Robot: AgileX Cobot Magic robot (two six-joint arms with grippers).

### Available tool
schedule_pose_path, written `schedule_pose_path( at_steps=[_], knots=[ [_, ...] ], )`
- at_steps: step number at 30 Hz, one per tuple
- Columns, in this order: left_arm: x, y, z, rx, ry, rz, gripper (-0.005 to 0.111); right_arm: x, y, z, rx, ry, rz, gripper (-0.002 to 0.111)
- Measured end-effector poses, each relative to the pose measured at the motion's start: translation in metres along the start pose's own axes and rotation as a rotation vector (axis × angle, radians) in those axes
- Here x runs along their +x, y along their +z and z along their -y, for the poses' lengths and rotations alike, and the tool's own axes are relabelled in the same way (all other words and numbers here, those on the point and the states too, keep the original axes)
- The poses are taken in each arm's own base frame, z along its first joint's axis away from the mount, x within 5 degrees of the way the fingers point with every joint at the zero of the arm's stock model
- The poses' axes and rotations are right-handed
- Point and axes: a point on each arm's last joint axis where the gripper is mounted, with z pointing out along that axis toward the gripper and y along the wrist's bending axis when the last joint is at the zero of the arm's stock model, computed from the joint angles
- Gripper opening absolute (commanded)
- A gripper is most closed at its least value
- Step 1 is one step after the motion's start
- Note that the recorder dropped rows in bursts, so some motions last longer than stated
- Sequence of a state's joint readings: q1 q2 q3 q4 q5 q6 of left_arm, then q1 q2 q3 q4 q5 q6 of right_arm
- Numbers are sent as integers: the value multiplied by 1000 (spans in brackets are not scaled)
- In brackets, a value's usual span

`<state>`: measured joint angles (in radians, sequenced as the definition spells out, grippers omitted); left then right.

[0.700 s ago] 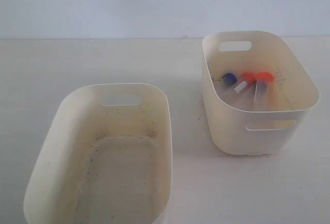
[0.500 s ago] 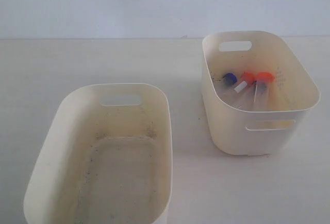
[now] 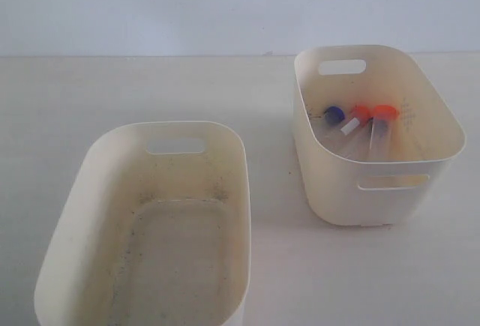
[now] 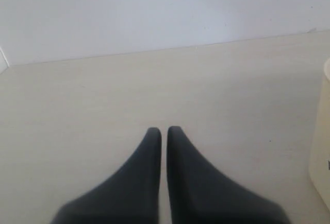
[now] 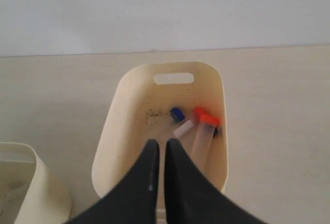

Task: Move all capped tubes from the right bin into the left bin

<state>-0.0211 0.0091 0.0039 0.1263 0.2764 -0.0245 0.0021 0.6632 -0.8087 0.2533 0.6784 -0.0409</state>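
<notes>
The right bin is a cream tub holding the capped tubes: a blue cap and two orange-red caps show, one tube wearing a white label strip. A fourth tube's dark blue cap is partly hidden by an orange-red one. The grime-speckled left bin stands empty at the front left. Neither gripper appears in the exterior view. My right gripper is shut with nothing in it, hovering above the right bin short of the tubes. My left gripper is shut and empty over bare table.
The pale tabletop runs back to a white wall. A cream tub wall shows at one edge of the left wrist view. The left bin's corner shows in the right wrist view.
</notes>
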Motion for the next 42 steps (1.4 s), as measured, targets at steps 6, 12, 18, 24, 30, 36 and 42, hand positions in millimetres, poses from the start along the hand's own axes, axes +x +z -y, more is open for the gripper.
schedule_pose_path(
  at_steps=[6,12,18,24,30,36,42],
  knots=[
    [0,0,0,0,0,0,4,-23,40,-9,-113,-39,-163,4],
    [0,0,0,0,0,0,4,-29,122,-1,-133,1,-378,30],
    [0,0,0,0,0,0,4,-22,183,-12,-152,14,-538,44],
    [0,0,0,0,0,0,4,6,228,-30,-80,-86,-706,44],
    [0,0,0,0,0,0,4,20,250,-17,134,-88,-805,45],
    [0,0,0,0,0,0,4,27,262,-12,214,-28,-813,45],
    [0,0,0,0,0,0,4,38,273,-9,280,56,-827,45]
  ],
)
